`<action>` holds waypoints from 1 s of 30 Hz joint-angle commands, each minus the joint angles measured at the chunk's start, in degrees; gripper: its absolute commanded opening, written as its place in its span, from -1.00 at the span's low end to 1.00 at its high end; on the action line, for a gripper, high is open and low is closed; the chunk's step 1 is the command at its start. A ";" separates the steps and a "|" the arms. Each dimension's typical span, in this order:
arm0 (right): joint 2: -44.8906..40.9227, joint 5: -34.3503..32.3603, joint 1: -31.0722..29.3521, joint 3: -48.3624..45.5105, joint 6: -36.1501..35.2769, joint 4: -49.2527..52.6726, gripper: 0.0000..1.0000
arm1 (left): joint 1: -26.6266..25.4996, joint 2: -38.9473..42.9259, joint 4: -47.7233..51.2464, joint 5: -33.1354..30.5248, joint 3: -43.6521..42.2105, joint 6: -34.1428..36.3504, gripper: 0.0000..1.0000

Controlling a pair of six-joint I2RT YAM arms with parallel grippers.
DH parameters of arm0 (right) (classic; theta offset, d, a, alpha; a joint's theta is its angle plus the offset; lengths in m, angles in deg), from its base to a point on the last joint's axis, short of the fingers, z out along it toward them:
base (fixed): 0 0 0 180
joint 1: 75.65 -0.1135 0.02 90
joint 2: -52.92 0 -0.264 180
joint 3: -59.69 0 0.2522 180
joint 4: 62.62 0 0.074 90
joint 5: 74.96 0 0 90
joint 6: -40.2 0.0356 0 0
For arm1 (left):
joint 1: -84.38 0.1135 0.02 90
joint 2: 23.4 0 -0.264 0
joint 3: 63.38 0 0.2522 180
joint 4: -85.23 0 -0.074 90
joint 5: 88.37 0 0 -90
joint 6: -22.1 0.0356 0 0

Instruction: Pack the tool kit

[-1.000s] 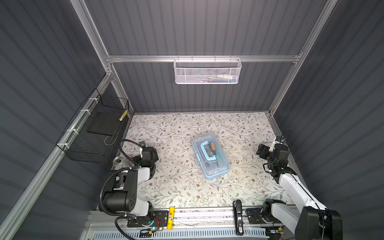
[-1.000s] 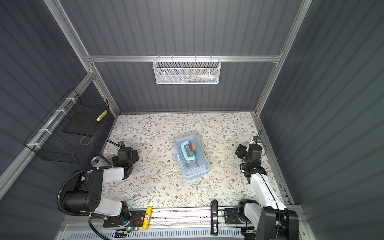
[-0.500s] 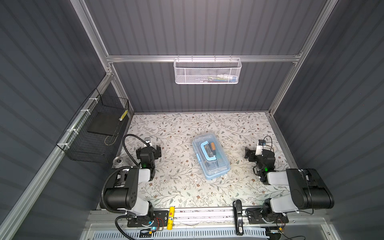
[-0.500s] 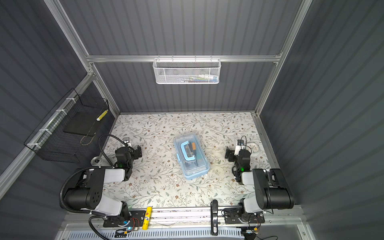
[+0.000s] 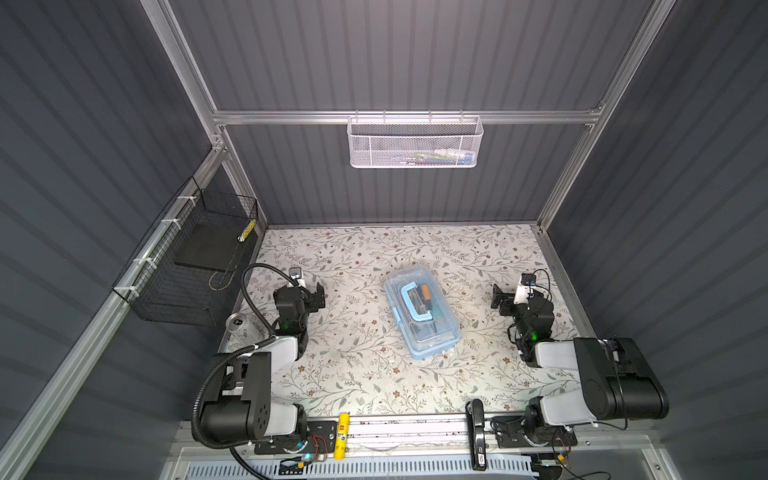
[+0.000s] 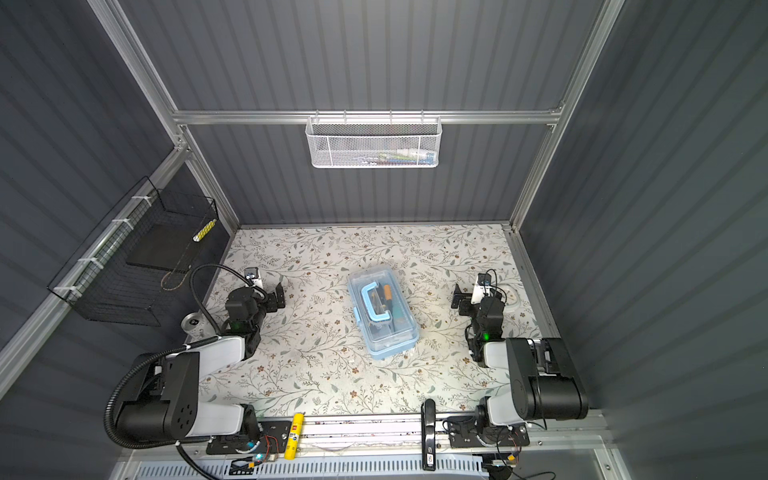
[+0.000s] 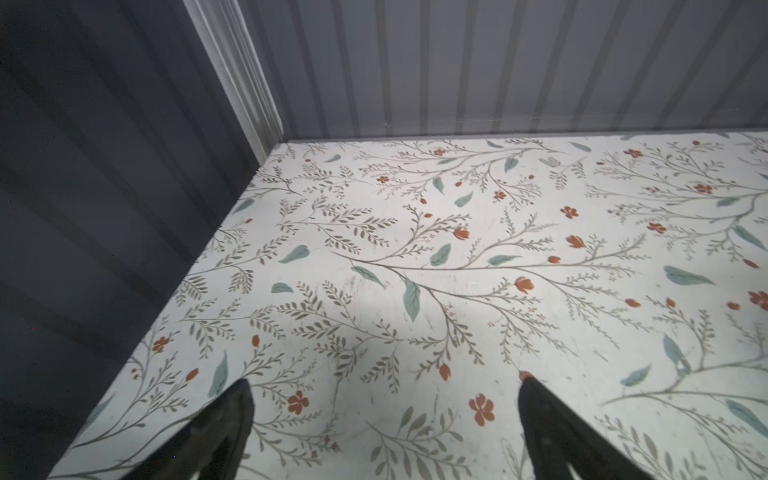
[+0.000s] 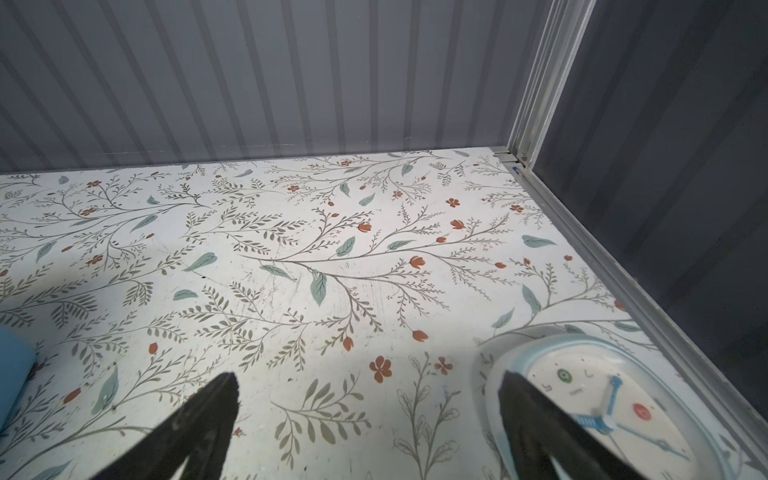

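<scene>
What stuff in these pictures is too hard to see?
White mesh basket, both top views: contents too small, veiled by the mesh.
Tool kit, both top views: contents small and blurred through its clear top.
Clock, right wrist view: cut off by the picture's edge.

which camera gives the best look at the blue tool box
Both top views: the tool box shows whole, lid on, tools visible inside. The right wrist view catches only a blue sliver, probably its corner; the left wrist view misses it.

Black-and-white arms (image 5: 277, 348), black corrugated cable (image 5: 243, 282)
</scene>
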 commanded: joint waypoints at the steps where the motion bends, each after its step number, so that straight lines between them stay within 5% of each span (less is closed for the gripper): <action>1: 0.26 -0.13 0.28 0.82 -0.65 -1.38 0.98 | 0.09 -2.78 -3.56 -0.87 -1.40 -1.17 1.00; 4: 0.17 -0.19 0.28 0.90 -0.65 -1.02 0.98 | 1.32 -9.51 -16.76 3.92 -4.24 -4.18 0.99; 9: 0.17 -0.20 0.28 0.78 -0.69 -1.22 0.98 | 1.27 -19.46 -18.37 7.34 0.47 -2.76 0.99; 10: 0.07 -0.40 0.19 0.41 -0.73 -1.80 0.98 | 1.32 -17.78 -10.42 8.35 2.39 -2.28 1.00; 30: 0.17 0.18 0.45 1.17 -0.53 -0.46 0.98 | 0.36 -18.71 -11.80 6.37 2.74 -1.73 1.00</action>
